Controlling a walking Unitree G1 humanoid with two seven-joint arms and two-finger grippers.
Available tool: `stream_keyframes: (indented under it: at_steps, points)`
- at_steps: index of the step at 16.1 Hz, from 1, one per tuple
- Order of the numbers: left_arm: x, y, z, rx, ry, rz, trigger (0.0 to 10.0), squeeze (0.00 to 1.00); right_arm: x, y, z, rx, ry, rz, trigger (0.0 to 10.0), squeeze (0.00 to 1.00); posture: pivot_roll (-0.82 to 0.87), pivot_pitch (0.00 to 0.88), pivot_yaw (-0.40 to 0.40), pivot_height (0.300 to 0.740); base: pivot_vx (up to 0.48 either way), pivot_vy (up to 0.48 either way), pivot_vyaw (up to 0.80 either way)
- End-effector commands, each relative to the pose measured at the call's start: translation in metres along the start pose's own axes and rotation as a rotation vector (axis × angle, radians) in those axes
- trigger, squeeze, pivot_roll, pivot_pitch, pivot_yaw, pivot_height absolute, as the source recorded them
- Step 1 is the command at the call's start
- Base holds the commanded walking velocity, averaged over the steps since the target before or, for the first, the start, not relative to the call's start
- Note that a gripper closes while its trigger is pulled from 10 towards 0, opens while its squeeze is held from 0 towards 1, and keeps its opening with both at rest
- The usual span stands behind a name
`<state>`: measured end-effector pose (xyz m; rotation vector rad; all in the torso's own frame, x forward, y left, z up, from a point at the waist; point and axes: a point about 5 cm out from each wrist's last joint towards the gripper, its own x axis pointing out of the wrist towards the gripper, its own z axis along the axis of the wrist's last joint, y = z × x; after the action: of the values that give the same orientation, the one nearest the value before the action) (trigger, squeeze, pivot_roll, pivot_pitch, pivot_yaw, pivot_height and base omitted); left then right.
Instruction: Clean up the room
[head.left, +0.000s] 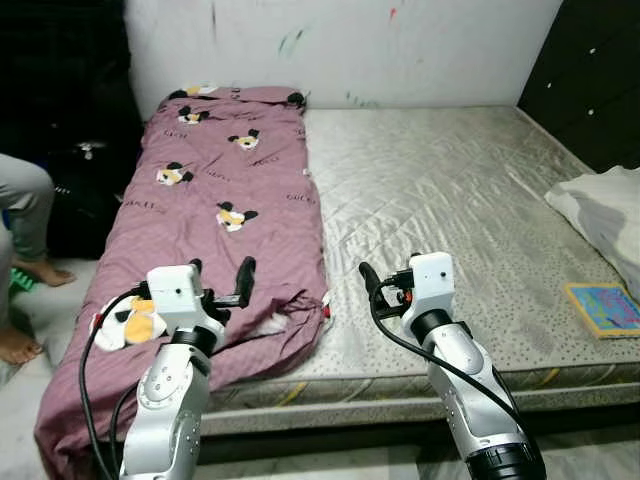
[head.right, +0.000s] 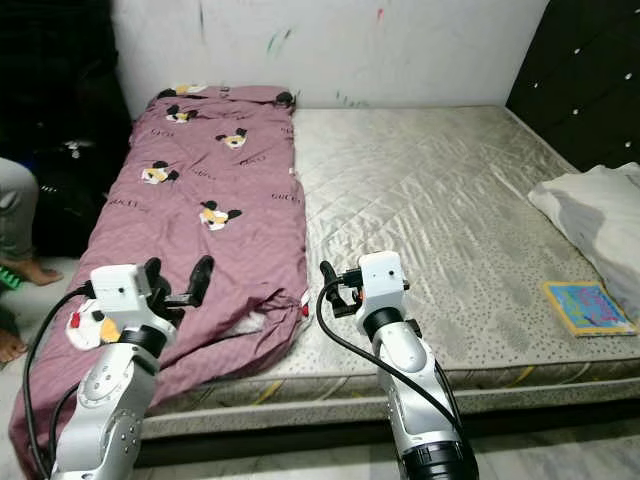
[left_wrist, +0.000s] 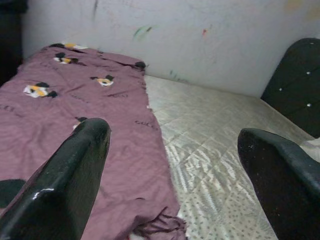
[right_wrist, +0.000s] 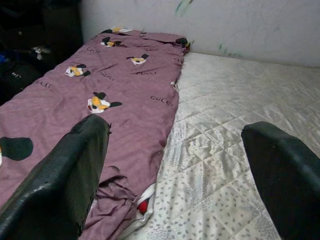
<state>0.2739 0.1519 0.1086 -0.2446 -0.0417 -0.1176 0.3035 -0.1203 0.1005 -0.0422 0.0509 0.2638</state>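
Note:
A purple blanket (head.left: 225, 200) printed with cartoon mouse heads lies along the left side of the bed, and its near end is crumpled and hangs over the front left corner. The bare grey quilted mattress (head.left: 440, 190) takes up the rest of the bed. My left gripper (head.left: 222, 280) hovers open over the blanket's rumpled near end, holding nothing. My right gripper (head.left: 390, 285) is open above the mattress's front edge, just right of the blanket's hem. In the right wrist view the blanket's folded corner (right_wrist: 125, 200) lies close below the wide-apart fingers (right_wrist: 75, 170).
A white pillow (head.left: 605, 205) and a colourful book (head.left: 603, 307) lie on the right side of the mattress. A person's leg (head.left: 25, 200) and bare feet stand on the floor at the left, beside a black bag (head.left: 85, 190). A dark studded headboard stands at back right.

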Motion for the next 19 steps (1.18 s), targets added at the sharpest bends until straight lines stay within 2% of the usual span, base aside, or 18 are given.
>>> stream_keyframes:
  at_steps: [1, 7, 10, 14, 19]
  points:
    - [0.0006, -0.0008, 0.0028, 0.005, -0.012, -0.013, 10.0, 0.0, 0.0017, 0.0021, 0.0019, -0.005, -0.004, 0.017, 10.0, 0.0, 0.02, 0.017, 0.0, 0.74, 0.424, 0.0, 0.0]
    - [0.0025, -0.0003, 0.0004, 0.021, 0.009, 0.0, 10.0, 0.0, 0.0049, -0.0004, 0.0003, -0.012, 0.005, 0.011, 10.0, 0.0, 0.02, 0.026, 0.001, 0.74, 0.383, 0.0, 0.0]
    - [0.0034, 0.0039, -0.0061, 0.044, 0.037, 0.056, 10.0, 0.0, 0.0045, 0.0032, -0.0014, -0.006, 0.005, 0.014, 10.0, 0.0, 0.01, 0.032, 0.008, 0.74, 0.0, 0.0, 0.0]
    - [0.0102, -0.0041, -0.0013, 0.027, 0.011, 0.037, 10.0, 0.0, 0.0074, 0.0038, 0.0007, 0.013, -0.007, 0.014, 10.0, 0.0, 0.0, 0.043, 0.001, 0.74, 0.0, 0.0, 0.0]
    - [0.0071, -0.0045, -0.0048, 0.006, 0.022, 0.042, 10.0, 0.0, 0.0068, 0.0006, -0.001, 0.006, 0.001, 0.007, 10.0, 0.0, -0.01, 0.046, -0.004, 0.74, 0.0, 0.444, 0.0]
